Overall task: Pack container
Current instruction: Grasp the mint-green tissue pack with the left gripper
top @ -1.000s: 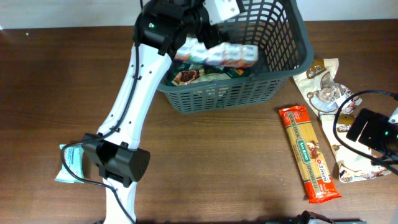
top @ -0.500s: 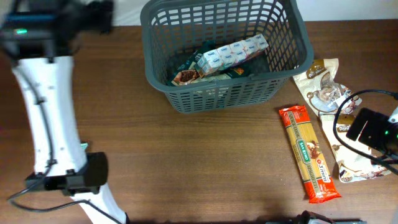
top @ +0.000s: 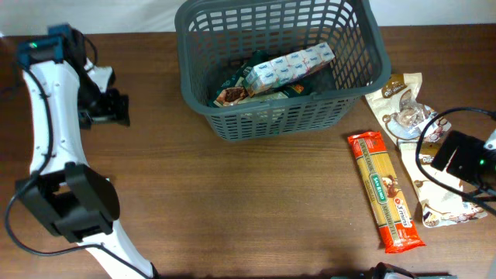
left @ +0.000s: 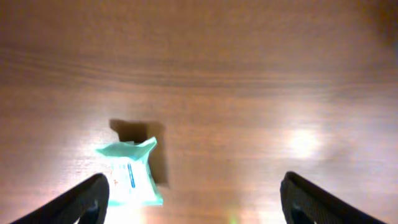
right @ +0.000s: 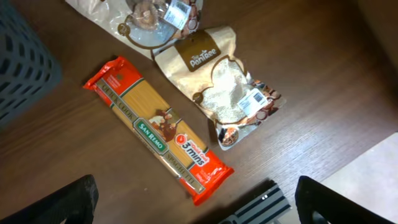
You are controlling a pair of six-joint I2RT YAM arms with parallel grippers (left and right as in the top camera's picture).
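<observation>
Now the large dark grey lattice plastic basket point(top: 279, 120) at the far edge of the desk point(top: 232, 201) holds a white-and-blue multipack point(top: 291, 66), released moments ago, so that item seems packed. The left end effector point(left: 194, 183), spread wide and empty, has swung well left of it, above a small teal packet point(left: 129, 177).

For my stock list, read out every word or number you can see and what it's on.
"SAN REMO": red pasta packet
"3 mins": same packet
"PanBee": brown-topped pouch
Too blurred or small to read: teal packet, windowed bag, white multipack in the container.
</observation>
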